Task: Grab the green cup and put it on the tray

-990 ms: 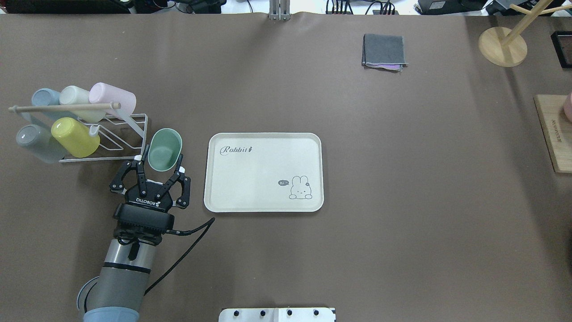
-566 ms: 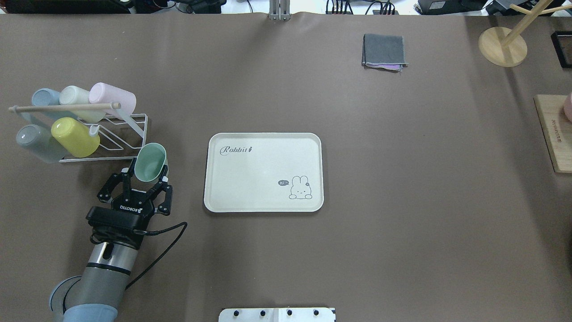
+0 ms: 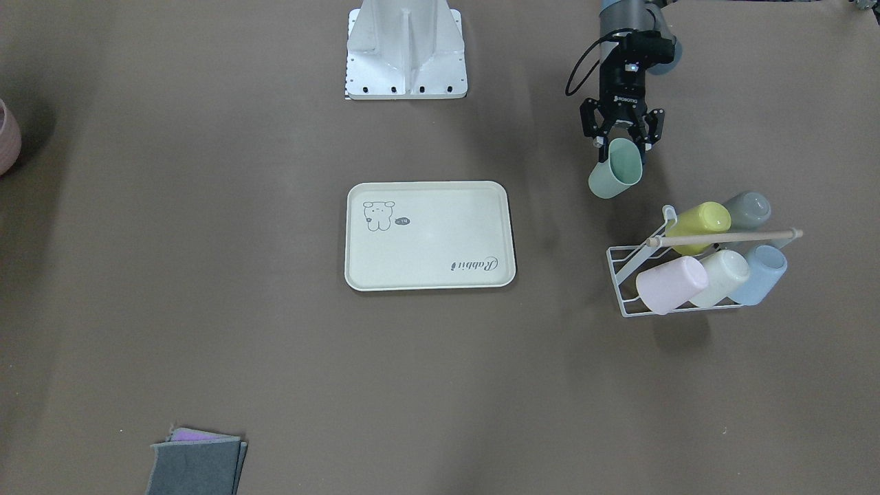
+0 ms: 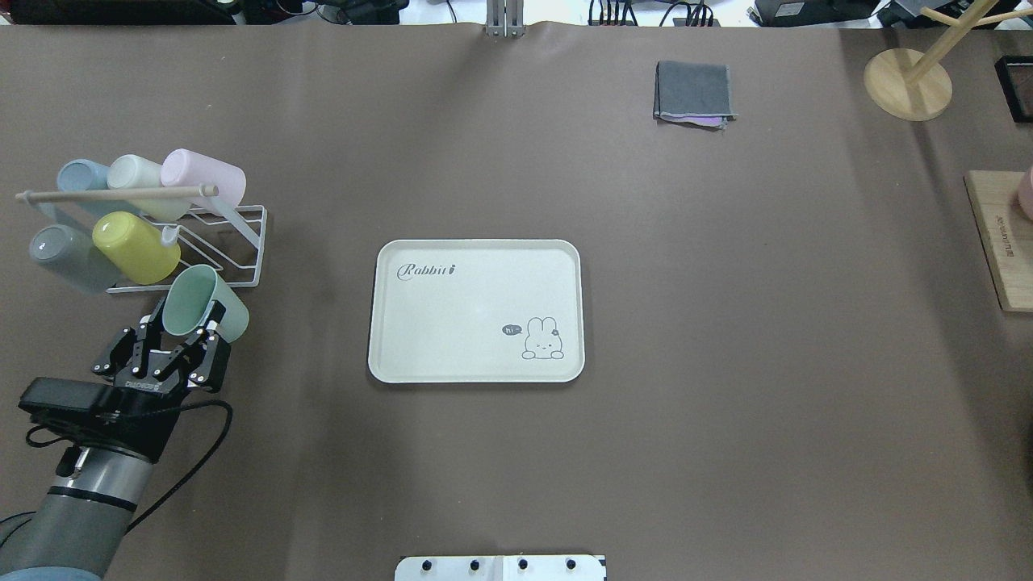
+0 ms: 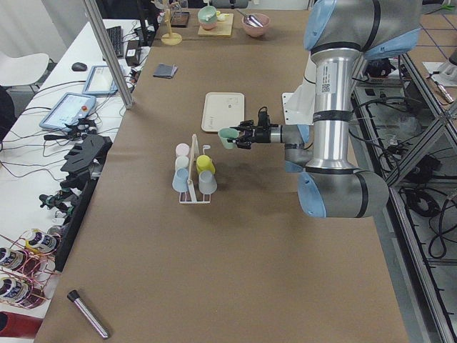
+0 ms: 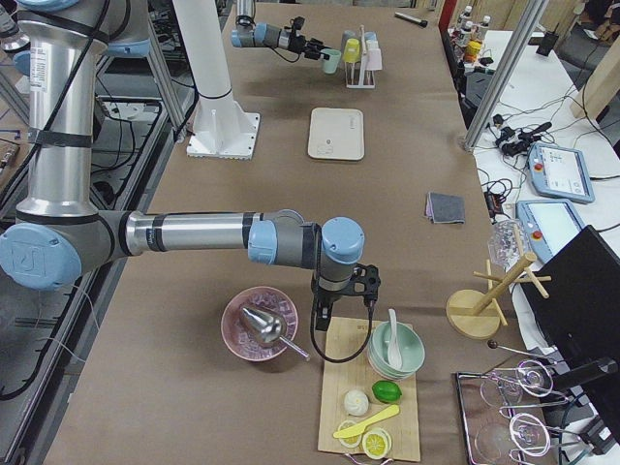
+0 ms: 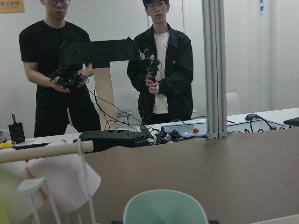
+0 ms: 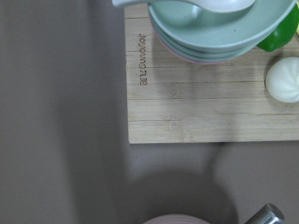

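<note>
While left gripper (image 4: 184,323) holds green cup (image 4: 196,295), pulled back, farther from tray (image 4: 452,323).

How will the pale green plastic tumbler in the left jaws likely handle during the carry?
The pale green plastic tumbler looks rigid and probably light: the left gripper holds it tilted, gripped only near its open end. Its smooth tapered wall might slip or pivot between the jaws. Laid sideways on the cream rectangular tray, it would likely roll.
</note>
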